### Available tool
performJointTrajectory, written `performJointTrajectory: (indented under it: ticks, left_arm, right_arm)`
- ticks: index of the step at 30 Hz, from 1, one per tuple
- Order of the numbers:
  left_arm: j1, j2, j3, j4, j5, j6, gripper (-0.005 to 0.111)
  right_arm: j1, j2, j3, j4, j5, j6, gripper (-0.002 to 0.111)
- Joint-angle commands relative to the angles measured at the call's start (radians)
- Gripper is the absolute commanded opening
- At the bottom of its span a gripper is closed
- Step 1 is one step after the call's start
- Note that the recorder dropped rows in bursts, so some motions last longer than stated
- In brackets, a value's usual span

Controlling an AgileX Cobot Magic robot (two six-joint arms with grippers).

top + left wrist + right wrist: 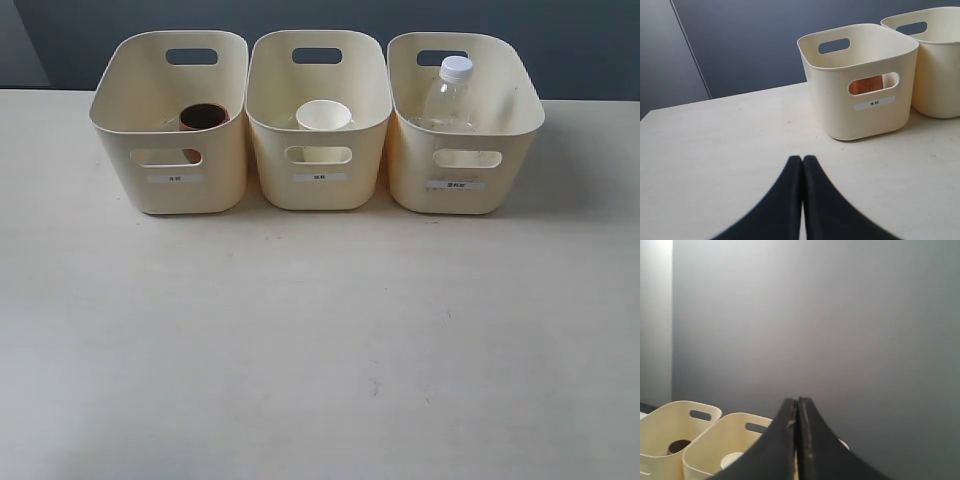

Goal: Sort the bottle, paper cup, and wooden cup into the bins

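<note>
Three cream bins stand in a row at the back of the table. The left bin (170,180) holds the wooden cup (203,117), the middle bin (320,180) the white paper cup (323,115), and the right bin (460,185) the clear bottle (450,95) with its white cap. Neither gripper shows in the exterior view. In the left wrist view my left gripper (802,159) is shut and empty above the table, short of the left bin (860,115), whose cut-out shows brown wood (866,85). My right gripper (796,401) is shut and empty, raised above the bins (662,425).
The pale table (320,350) stretches in front of the bins. A dark grey wall (580,40) runs behind them.
</note>
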Motion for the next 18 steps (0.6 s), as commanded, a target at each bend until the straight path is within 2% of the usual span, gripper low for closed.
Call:
performJointTrajectory:
  ticks: [1, 7, 18]
  left_arm:
    - [-0.004, -0.005, 0.001, -0.003, 0.002, -0.002, 0.000]
    - [-0.004, -0.005, 0.001, -0.003, 0.002, -0.002, 0.000]
    - [-0.004, -0.005, 0.001, -0.003, 0.002, -0.002, 0.000]
  right_arm:
    - [-0.088, -0.183, 0.275, 0.180, -0.145, -0.153, -0.001]
    - [-0.093, -0.421, 0.523, 0.202, -0.201, -0.233, -0.001]
    - [-0.093, -0.421, 0.654, 0.201, -0.177, -0.230, -0.001]
